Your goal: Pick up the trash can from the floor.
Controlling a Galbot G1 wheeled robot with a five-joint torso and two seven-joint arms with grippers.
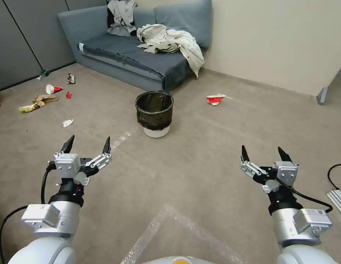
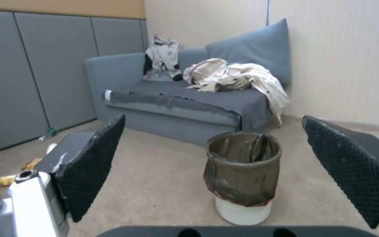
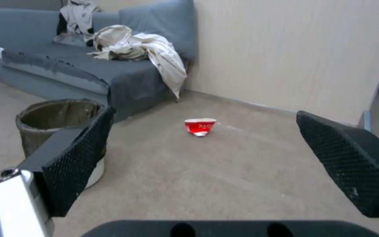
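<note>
The trash can [image 1: 154, 113] is a small round white bin with a dark bag folded over its rim. It stands upright on the grey-beige floor [image 1: 199, 172] just in front of the sofa. My left gripper [image 1: 89, 143] hovers open nearer to me and to the left of the can, well short of it. My right gripper [image 1: 264, 153] is open too, nearer to me and to the can's right. The left wrist view has the trash can [image 2: 242, 176] between its spread fingers [image 2: 94, 164], still far off. In the right wrist view the trash can [image 3: 53, 121] stands partly behind one finger [image 3: 77, 163].
A blue-grey sofa [image 1: 141, 55] with rumpled clothes [image 1: 170, 42] stands behind the can. A crumpled red-and-white cup [image 1: 215, 99] lies to the can's right. Several bits of litter [image 1: 45, 97] lie at the far left. A cable [image 1: 333, 172] and a metal rail [image 1: 338, 200] are at the right edge.
</note>
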